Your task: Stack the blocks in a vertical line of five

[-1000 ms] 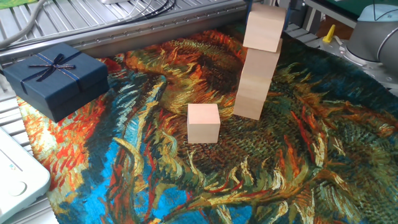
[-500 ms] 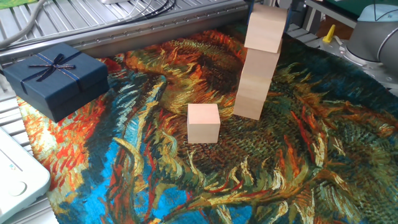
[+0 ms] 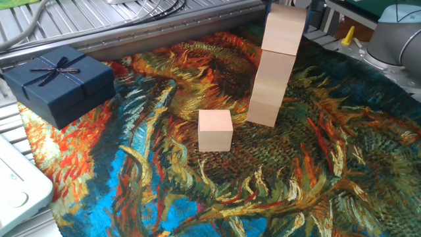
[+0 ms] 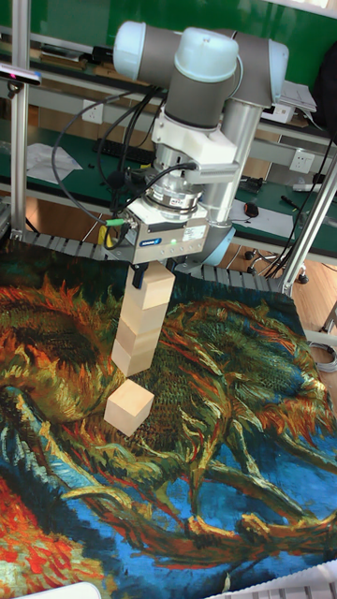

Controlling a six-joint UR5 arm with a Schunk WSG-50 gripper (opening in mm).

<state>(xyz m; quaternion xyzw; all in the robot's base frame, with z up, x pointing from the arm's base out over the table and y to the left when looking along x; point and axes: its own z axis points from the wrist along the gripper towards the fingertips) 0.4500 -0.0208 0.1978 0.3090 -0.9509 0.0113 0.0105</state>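
A column of pale wooden blocks (image 3: 266, 105) stands on the painted cloth right of centre, seen too in the tall fixed view as the column (image 4: 134, 342). My gripper (image 4: 157, 279) is shut on the top block (image 4: 159, 290), which sits at the column's top, offset a little to one side. That top block (image 3: 284, 29) reaches the upper frame edge in the fixed view, where the gripper is almost wholly cut off. Whether it rests on the block below or hovers just over it I cannot tell. One loose block (image 3: 216, 130) lies on the cloth just left of the column's foot, also seen as the loose block (image 4: 128, 408).
A dark navy gift box (image 3: 59, 82) with a ribbon bow stands at the cloth's far left. A white device (image 3: 16, 191) sits at the bottom left corner. A metal rail (image 3: 164, 33) runs along the back, and the arm's base (image 3: 395, 29) is at the right.
The top block has shifted slightly to the right and straightened over the column, still in the gripper. The loose block and the column below have not moved.
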